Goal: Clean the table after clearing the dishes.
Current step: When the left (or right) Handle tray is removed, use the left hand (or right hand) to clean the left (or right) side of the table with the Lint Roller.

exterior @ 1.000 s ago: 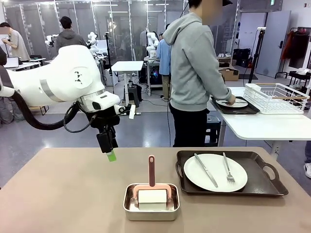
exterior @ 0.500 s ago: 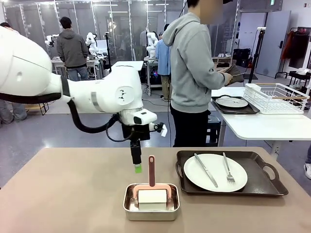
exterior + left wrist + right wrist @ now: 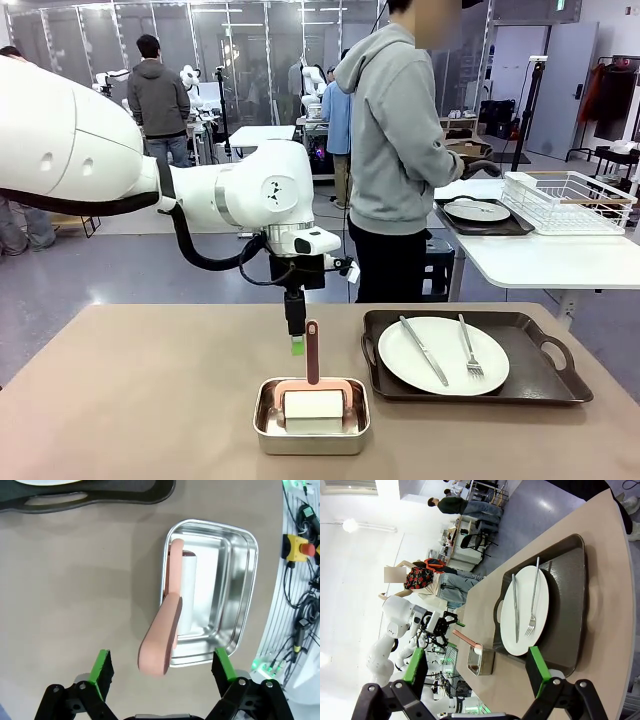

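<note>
In the front view, the left gripper (image 3: 297, 340) is hanging fingers-down over the table (image 3: 140, 400), just beside the upright pink handle (image 3: 312, 352) of a roller (image 3: 313, 404) that is sitting in a steel pan (image 3: 311, 438); from this side it is showing edge-on, so its jaws are hard to read. To the right of the pan, a white plate (image 3: 443, 368) is lying on a dark tray (image 3: 545, 375) with a knife (image 3: 424, 350) and a fork (image 3: 470, 350) across it. Beyond the table a person (image 3: 395, 150) in a grey hoodie is standing at a white table (image 3: 540, 258), where a second plate (image 3: 477, 211) is resting on another tray (image 3: 500, 229) next to a wire rack (image 3: 570, 200). In the left wrist view, the left gripper (image 3: 162, 669) is looking straight down with its jaws spread wide; the handle (image 3: 159, 650) is rising between the green pads without touching either, and the pan (image 3: 240, 580) with the white roller (image 3: 189, 587) is lying on the table (image 3: 75, 580), the tray's edge (image 3: 90, 497) showing at the top. In the right wrist view, the right gripper (image 3: 476, 665) is holding its jaws spread and empty above the table (image 3: 605, 555), facing the plate (image 3: 522, 630), knife (image 3: 515, 607) and fork (image 3: 534, 600) on the tray (image 3: 570, 595), with the pan (image 3: 481, 662) beyond.
</note>
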